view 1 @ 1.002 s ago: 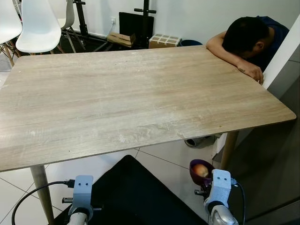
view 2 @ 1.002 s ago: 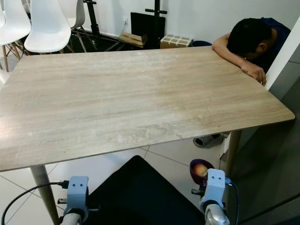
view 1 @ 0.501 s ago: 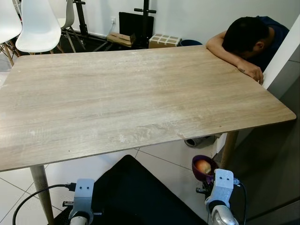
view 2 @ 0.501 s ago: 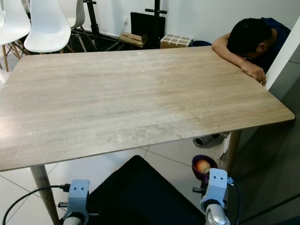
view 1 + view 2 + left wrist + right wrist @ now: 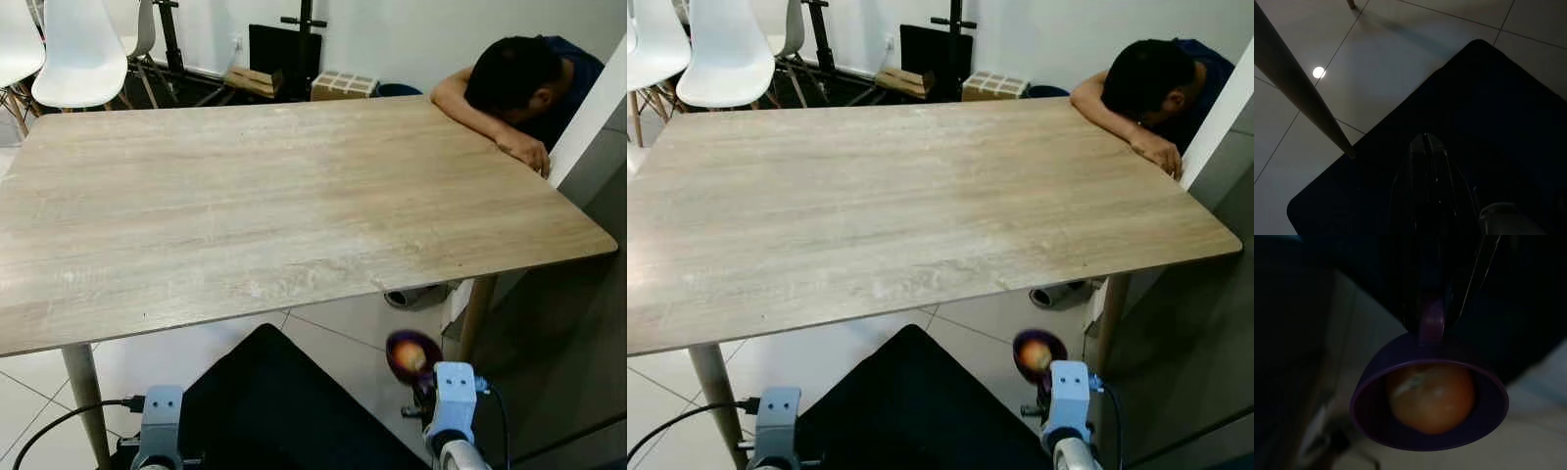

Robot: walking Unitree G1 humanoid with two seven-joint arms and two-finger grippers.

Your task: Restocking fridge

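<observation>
A purple cup (image 5: 411,354) with an orange fruit (image 5: 1430,396) inside hangs low, beneath the near right edge of the wooden table (image 5: 274,196). It looks blurred in the eye views. My right gripper (image 5: 1442,308) is shut on the cup's handle (image 5: 1432,325), with the cup tipped so its mouth faces the wrist camera. My left gripper (image 5: 1425,144) hangs idle over a black mat (image 5: 1488,112), its fingers pressed together with nothing in them.
A person (image 5: 519,78) leans on the table's far right corner, head on arm. White chairs (image 5: 78,49) stand at the far left. A table leg (image 5: 83,392) is close to my left arm. A white panel (image 5: 598,108) rises at the right.
My right gripper has swung slightly left with the cup, which is now blurred. My left wrist has sunk a little lower.
</observation>
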